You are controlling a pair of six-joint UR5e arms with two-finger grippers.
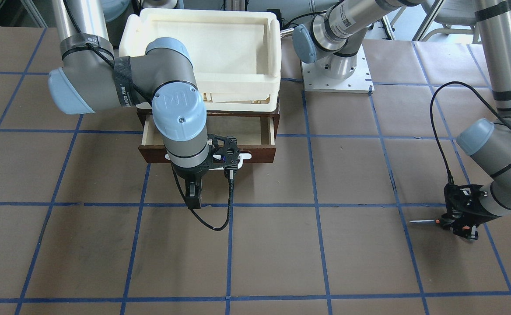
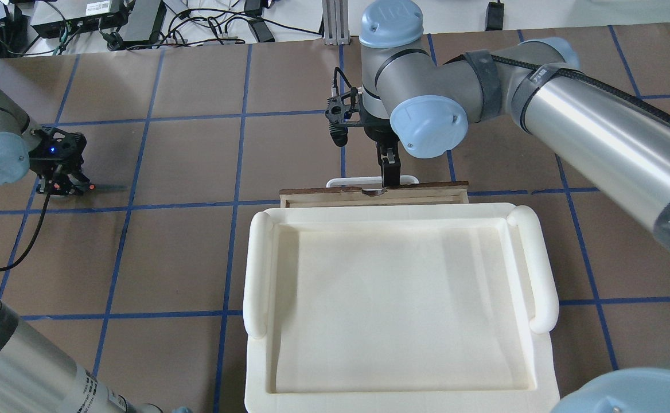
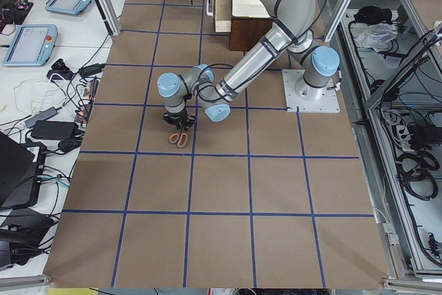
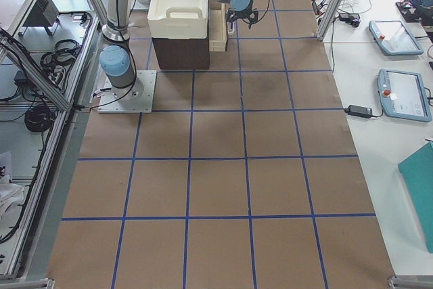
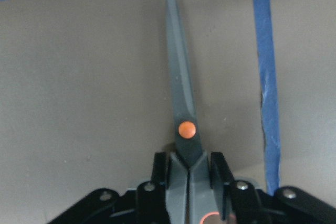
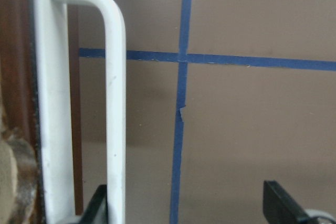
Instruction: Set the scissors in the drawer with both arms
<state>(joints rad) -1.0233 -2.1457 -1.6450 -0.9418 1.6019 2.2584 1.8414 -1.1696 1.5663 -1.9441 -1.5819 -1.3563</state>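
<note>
The scissors lie low over the brown table with the blades pointing away from my left gripper. In the left wrist view the orange pivot and blades of the scissors stick out between the fingers, which are shut on the grey handle necks. The dark-brown drawer stands pulled open, its pale inside showing. My right gripper hangs just in front of the drawer's white bar handle. In the right wrist view its jaws are wide apart, with the handle next to one finger.
A cream plastic tray sits on top of the cabinet above the drawer. The right arm's elbow hangs over the drawer's left part in the front view. The left arm's base plate is bolted beside the cabinet. Blue tape lines grid the table.
</note>
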